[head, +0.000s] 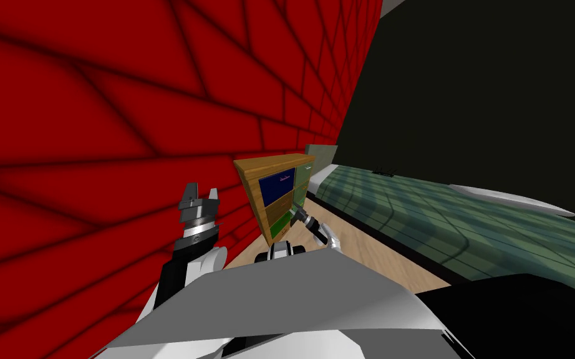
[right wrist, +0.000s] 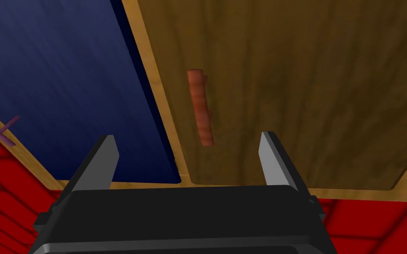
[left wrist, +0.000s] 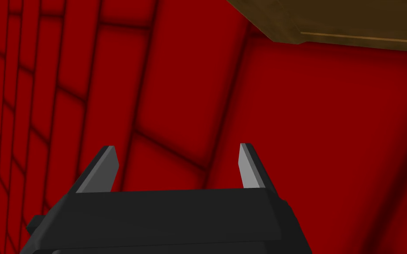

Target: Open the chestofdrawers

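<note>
A wooden chest of drawers [head: 274,193] stands against the red brick wall, with a dark blue top drawer front, a brown wooden middle one and a green one below. My right gripper [head: 295,216] reaches out to the chest's front at the middle drawer. In the right wrist view the brown drawer front [right wrist: 308,88] lies just ahead, and its reddish-brown bar handle [right wrist: 200,108] sits beyond the open right gripper [right wrist: 189,152], a little off its middle. The dark blue drawer front [right wrist: 65,88] lies beside it. My left gripper [left wrist: 178,165] is open and raised near the wall.
The red brick wall [head: 93,124] runs close along my left. A bed with a green checked cover [head: 454,218] lies to the right, with a strip of wooden floor [head: 348,243] between it and the chest. A grey-green cabinet [head: 320,153] stands behind the chest.
</note>
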You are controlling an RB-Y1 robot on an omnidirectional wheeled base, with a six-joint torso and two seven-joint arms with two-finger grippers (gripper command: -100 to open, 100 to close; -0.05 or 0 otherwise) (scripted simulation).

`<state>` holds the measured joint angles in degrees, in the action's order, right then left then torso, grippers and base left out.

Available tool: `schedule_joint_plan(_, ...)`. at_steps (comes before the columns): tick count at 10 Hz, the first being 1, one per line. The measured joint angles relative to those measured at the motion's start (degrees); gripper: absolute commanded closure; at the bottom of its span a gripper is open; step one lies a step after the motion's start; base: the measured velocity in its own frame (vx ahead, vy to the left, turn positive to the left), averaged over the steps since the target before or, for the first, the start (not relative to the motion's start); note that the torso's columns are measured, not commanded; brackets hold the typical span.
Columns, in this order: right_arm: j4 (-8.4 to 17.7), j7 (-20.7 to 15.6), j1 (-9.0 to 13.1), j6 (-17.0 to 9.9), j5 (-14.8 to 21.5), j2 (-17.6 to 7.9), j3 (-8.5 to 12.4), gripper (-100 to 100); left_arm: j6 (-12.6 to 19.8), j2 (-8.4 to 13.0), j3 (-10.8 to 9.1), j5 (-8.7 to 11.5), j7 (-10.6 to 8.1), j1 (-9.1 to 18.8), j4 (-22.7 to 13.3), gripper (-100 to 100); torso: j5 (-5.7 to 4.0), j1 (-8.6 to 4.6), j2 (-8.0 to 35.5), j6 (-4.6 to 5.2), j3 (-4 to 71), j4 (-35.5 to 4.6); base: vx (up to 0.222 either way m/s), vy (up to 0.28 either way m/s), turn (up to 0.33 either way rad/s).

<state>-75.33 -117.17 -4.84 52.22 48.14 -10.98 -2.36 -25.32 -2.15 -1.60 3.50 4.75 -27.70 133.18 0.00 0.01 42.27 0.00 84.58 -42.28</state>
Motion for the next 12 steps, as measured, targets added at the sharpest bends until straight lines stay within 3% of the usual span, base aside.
schedule_joint_plan(6,3.0,-8.5,0.1,0.3,2.4,3.0,0.9,-100,0.0,0.0,0.00,0.0,0.00,0.0,0.0,0,0.00,0.01,0.1,0.00,0.0,0.0,0.004,0.015,-0.052)
schedule_joint_plan(11,6.8,-15.7,0.9,0.8,4.5,10.9,2.1,-100,0.0,0.0,0.00,0.0,0.00,0.0,0.0,0,0.00,-0.01,0.0,0.00,0.0,0.0,-0.005,0.014,-0.039)
schedule_joint_plan(12,5.4,-15.9,-0.1,0.5,5.0,12.6,1.8,-100,0.0,0.0,0.00,0.0,0.00,0.0,0.0,0,0.00,-0.03,0.0,0.00,0.0,0.0,0.000,0.000,0.000)
